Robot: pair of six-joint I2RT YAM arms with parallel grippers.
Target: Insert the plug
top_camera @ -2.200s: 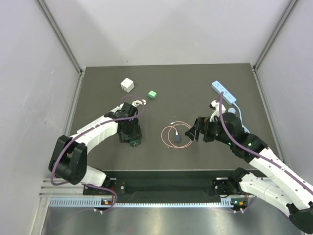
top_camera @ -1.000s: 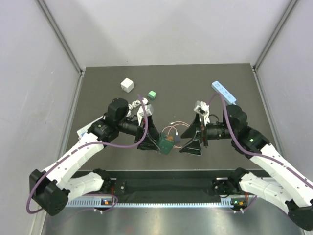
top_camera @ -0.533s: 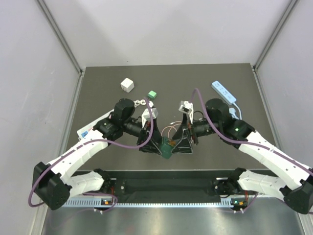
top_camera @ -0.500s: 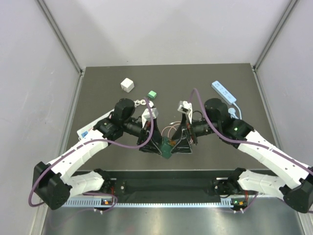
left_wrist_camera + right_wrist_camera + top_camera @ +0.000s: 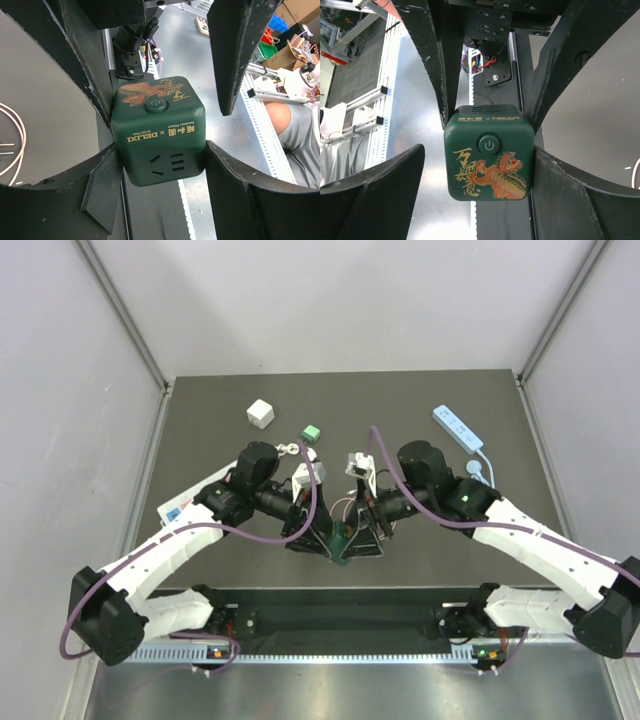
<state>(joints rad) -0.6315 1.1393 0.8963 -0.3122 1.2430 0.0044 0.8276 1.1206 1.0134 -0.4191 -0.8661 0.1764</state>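
Observation:
My left gripper [image 5: 333,540] is shut on a dark green cube socket [image 5: 342,541] and holds it above the table's near edge. In the left wrist view the cube [image 5: 157,130] sits between my left gripper's [image 5: 160,172] two pads, slot face towards the camera. My right gripper [image 5: 362,536] is open around the same cube [image 5: 489,152]. In the right wrist view, my right gripper [image 5: 470,192] has its right finger [image 5: 565,195] against the cube, while its left finger [image 5: 375,195] stands clear. The pink cable [image 5: 346,505] lies on the mat behind; its plug is hidden.
A white cube [image 5: 260,413] and a small green block [image 5: 311,432] lie at the back left. A white power strip [image 5: 457,427] lies at the back right. The pink cable also shows at the left edge of the left wrist view [image 5: 17,135].
The left arm lifted the green cube and carried it to the centre front. The right arm swung left, and its open fingers now straddle the cube.

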